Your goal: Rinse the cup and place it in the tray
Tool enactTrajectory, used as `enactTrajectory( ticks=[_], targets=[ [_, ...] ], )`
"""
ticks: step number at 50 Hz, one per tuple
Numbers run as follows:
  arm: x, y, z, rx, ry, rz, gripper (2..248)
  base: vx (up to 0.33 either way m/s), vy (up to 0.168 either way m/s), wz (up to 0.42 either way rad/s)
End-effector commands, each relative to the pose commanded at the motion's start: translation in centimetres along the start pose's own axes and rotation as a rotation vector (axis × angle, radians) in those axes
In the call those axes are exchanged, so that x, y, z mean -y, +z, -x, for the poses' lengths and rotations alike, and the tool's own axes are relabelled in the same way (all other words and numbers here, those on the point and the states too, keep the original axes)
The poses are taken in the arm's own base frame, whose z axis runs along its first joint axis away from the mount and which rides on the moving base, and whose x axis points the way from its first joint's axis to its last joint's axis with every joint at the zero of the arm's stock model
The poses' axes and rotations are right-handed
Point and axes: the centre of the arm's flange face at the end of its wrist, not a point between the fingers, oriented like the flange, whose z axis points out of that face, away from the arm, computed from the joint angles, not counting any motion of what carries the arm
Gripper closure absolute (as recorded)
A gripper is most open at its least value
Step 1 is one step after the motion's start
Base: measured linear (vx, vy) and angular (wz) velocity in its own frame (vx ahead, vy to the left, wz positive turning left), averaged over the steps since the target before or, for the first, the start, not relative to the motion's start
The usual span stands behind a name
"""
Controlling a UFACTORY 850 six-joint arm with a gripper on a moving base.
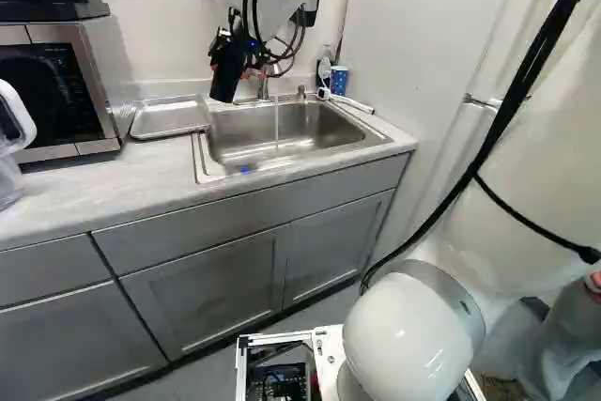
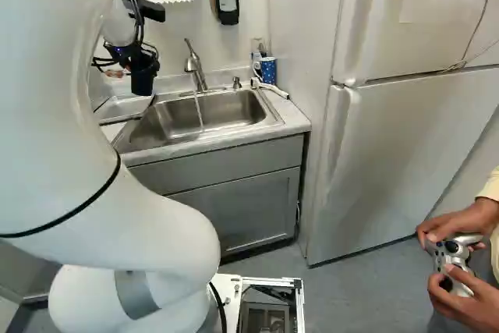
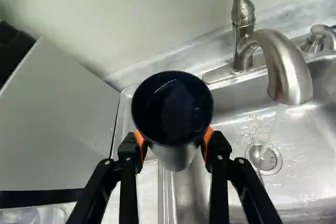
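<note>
Btwn 2 fingers (image 3: pixel 128 156), 1 cup (image 3: pixel 172 116)

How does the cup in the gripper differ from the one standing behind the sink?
The held cup looks plain and dark in the base views; the blue cup has white dots. The held cup is up in the air between the pads of the gripper, while the blue cup stands by the sink's far corner. Neither is under the running water.
</note>
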Motion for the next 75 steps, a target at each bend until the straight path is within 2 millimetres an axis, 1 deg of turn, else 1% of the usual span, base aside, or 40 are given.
enactTrajectory(
  ticks=[75],
  targets=[
    [0.00, 0.00, 0.00, 0.000, 0.789, 0.000, 128, 0.000, 0.000, 0.000]
  ],
)
